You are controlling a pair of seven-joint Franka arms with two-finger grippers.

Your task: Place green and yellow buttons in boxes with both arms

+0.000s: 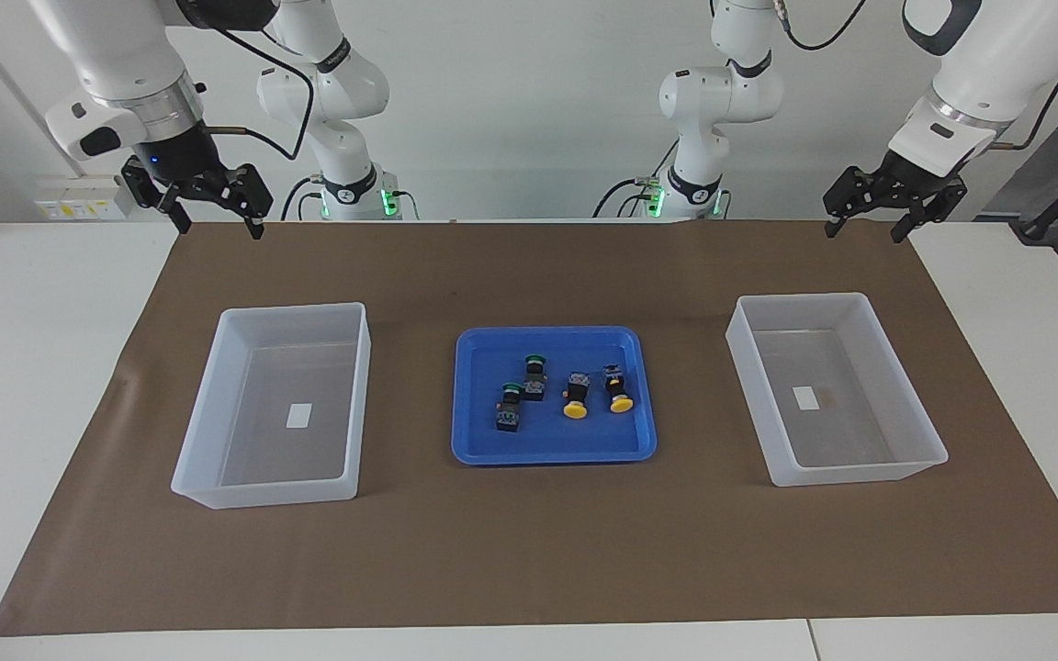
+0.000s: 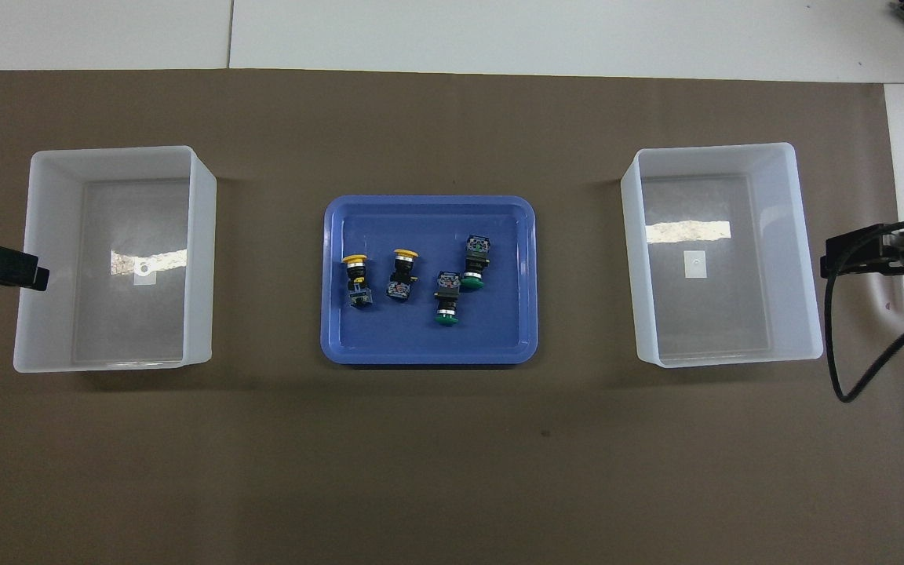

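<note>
Both grippers are held up over the surface, midway between front and back, well apart from the blue tray: left gripper toward its own end, right gripper toward the other. Jaws spread on both, nothing gripped. Next, tray at centre: two green buttons and two yellow buttons seen lying in it, all 4 untouched. Boxes flank the tray, both w/o buttons. Nothing done yet; 4 placements left.
</note>
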